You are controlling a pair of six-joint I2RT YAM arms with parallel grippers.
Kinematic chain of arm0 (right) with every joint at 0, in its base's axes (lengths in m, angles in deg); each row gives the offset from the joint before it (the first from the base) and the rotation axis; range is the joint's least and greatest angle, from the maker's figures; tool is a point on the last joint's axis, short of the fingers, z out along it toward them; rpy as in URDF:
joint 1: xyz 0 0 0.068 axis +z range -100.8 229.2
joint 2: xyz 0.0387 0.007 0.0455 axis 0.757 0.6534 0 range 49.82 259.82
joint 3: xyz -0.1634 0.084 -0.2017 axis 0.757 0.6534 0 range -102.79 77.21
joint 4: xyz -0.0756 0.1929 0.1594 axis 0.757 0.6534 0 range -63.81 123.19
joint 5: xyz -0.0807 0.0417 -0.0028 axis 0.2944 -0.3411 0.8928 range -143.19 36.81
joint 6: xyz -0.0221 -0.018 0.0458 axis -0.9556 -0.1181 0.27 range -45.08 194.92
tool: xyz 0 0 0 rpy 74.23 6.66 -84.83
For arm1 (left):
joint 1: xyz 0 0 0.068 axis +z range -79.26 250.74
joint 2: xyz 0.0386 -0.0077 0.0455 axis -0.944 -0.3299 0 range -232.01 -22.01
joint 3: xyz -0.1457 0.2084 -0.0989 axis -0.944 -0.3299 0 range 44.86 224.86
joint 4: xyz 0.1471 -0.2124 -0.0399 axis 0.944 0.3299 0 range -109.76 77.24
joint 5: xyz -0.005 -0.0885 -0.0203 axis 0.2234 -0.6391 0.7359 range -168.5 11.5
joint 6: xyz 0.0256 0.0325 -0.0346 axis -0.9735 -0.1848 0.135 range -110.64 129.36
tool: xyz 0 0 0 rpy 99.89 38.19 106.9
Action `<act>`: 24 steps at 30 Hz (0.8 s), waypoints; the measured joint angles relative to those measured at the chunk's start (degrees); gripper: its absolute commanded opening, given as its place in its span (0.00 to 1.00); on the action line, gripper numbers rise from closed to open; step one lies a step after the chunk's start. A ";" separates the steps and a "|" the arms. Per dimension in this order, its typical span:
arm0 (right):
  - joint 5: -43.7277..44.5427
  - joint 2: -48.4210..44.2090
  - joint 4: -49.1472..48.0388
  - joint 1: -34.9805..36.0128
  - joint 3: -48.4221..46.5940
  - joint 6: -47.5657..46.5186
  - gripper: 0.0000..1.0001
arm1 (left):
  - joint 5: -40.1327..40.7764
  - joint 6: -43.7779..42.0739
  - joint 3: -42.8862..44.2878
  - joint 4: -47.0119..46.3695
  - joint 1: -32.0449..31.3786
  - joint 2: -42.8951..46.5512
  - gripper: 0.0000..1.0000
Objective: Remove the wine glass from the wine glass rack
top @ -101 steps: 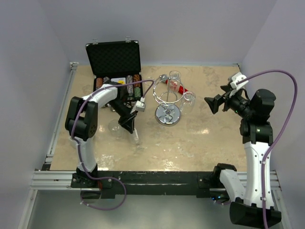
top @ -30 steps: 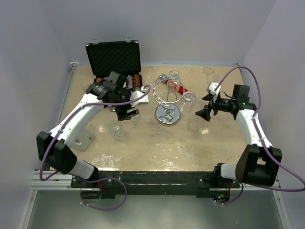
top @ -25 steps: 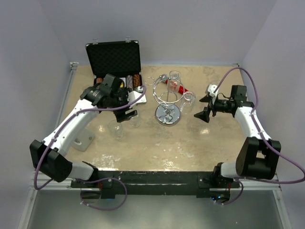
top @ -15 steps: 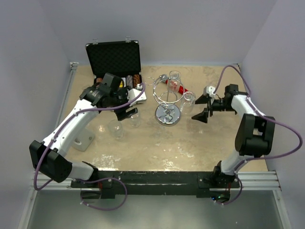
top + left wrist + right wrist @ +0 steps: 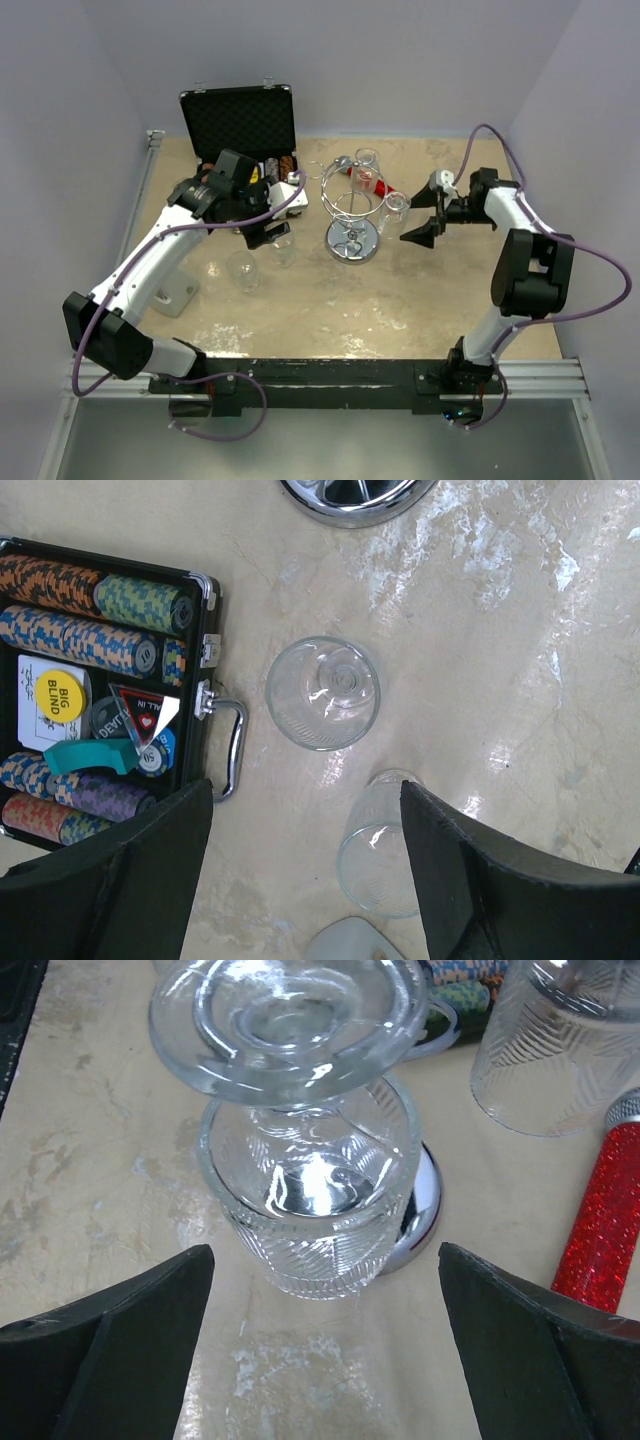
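Observation:
The wine glass rack [image 5: 352, 222] stands mid-table on its round chrome base [image 5: 423, 1212]. A wine glass [image 5: 397, 208] hangs upside down from its right side; in the right wrist view its foot is on top and its ribbed bowl [image 5: 310, 1200] below. My right gripper [image 5: 416, 216] is open just right of it. Its fingers [image 5: 110, 1360] flank the bowl from a little short of it, touching nothing. A second glass [image 5: 367, 160] hangs on the far side. My left gripper [image 5: 268, 236] hovers open above two glasses [image 5: 322, 692] [image 5: 385, 845] standing on the table.
An open black chip case [image 5: 240, 135] with stacked chips [image 5: 90, 630] lies at the back left, its handle near the left gripper. A red glittery object [image 5: 598, 1222] lies behind the rack. A light grey block [image 5: 178, 292] sits at the left.
My right gripper has swung left toward the hanging glass, jaws still wide. The left gripper has edged back toward the case, staying above the two table glasses.

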 measured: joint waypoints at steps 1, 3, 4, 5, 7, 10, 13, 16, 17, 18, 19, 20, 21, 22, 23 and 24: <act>0.48 -0.48 -1.09 -0.20 -0.02 1.36 0.98 | 0.02 0.00 0.00 -0.02 0.00 0.00 0.80; 1.92 -2.60 -5.88 -0.55 0.68 7.19 0.99 | 0.02 -0.02 0.00 -0.04 0.00 0.00 0.80; 2.84 -4.79 -10.34 -0.68 1.97 11.87 0.99 | 0.02 -0.02 0.00 -0.09 0.00 0.00 0.80; 4.46 -8.28 -16.90 -0.74 4.42 18.51 0.99 | 0.02 -0.04 0.00 -0.11 0.00 0.00 0.80; 8.00 -16.46 -29.99 -0.76 10.21 30.69 0.99 | 0.00 -0.09 0.00 -0.24 0.02 0.00 0.80; 11.39 -28.28 -45.09 -0.61 16.22 44.17 0.98 | -0.07 -0.13 0.00 -0.48 0.02 0.00 0.80; 10.73 -29.97 -46.86 -0.39 13.57 45.16 0.98 | -0.35 -0.17 -0.42 -1.11 0.02 0.00 0.80; 9.66 -26.58 -42.25 -0.07 11.45 40.65 0.99 | -0.70 -0.17 -1.22 -1.81 0.02 0.00 0.80; 9.66 -24.81 -40.26 -0.04 11.67 39.19 0.99 | -0.90 -0.17 -1.51 -1.90 0.02 0.00 0.80; 9.77 -23.23 -38.69 -0.02 12.33 37.92 0.99 | -0.98 -0.17 -1.66 -1.92 0.02 0.00 0.80; 9.92 -21.99 -37.27 -0.02 13.22 37.00 0.99 | -1.07 -0.17 -1.73 -1.88 0.02 0.00 0.80; 10.16 -21.14 -36.22 0.00 14.23 36.22 0.98 | -1.14 -0.20 -1.73 -1.92 0.02 0.00 0.80; 10.40 -20.68 -35.47 0.07 15.08 35.82 0.99 | -1.16 -0.22 -1.73 -2.05 0.02 0.02 0.80; 10.47 -20.48 -35.12 0.24 15.80 35.63 0.98 | -1.16 -0.28 -1.73 -2.16 0.02 0.02 0.80; 10.47 -20.44 -34.93 0.46 16.13 35.52 0.99 | -1.16 -0.37 -1.73 -2.19 0.02 0.02 0.80; 10.40 -20.35 -34.95 0.87 16.28 35.41 0.98 | -1.16 -0.39 -1.73 -2.19 0.02 0.02 0.80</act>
